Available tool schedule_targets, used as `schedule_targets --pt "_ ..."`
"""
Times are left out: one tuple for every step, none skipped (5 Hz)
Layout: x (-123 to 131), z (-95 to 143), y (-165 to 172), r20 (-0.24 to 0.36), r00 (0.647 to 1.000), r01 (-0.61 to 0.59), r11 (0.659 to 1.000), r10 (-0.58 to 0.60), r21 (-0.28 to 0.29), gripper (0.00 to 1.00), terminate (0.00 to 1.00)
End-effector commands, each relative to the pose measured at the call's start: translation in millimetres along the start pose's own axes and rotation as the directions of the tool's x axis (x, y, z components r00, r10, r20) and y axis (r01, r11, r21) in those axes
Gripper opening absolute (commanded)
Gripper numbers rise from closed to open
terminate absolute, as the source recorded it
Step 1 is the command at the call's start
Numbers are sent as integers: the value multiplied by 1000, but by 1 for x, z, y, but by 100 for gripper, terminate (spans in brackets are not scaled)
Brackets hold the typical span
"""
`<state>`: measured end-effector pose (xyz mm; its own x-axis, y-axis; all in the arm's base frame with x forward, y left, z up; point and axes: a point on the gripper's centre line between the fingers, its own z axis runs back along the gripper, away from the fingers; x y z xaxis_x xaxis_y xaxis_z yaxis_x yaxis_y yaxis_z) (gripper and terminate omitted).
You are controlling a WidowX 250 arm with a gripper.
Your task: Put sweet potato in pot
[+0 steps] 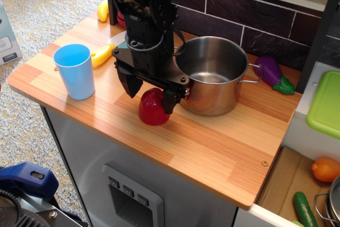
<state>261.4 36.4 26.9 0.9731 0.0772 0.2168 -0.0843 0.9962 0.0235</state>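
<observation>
The sweet potato (152, 109) is a glossy red dome that rests on the wooden counter just left of the pot (212, 74). The pot is a shiny steel cylinder with loop side handles, and its inside looks empty. My black gripper (150, 93) hangs low over the sweet potato with its fingers spread. One finger (129, 84) is to the toy's left and the other (169, 101) is at its right side, next to the pot wall. The fingers straddle the toy's upper part without closing on it.
A light blue cup (76, 70) stands at the left of the counter (202, 142). A yellow toy (101, 55) lies behind it. A purple eggplant (275, 75) lies right of the pot by the dark brick wall. A green lid (325, 104) sits at the far right.
</observation>
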Motion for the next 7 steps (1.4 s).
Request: schedule_targets --pt "3 -11 -1 25 1000 -13 1000 13 -14 100 0" --pt "1 -10 -4 11 1000 -23 1000 23 -5 0 0" --pt "4 8 -9 -39 999 -17 999 18 34 0 0" --pt "9 43 -6 -59 998 -5 993 12 117 0 0" --pt "29 86 -7 -52 998 35 977 -24 211 0 0" --pt "50 105 -19 -30 997 78 965 -73 251 0 0" --pt "72 104 -34 27 988 145 966 -154 214 0 0"
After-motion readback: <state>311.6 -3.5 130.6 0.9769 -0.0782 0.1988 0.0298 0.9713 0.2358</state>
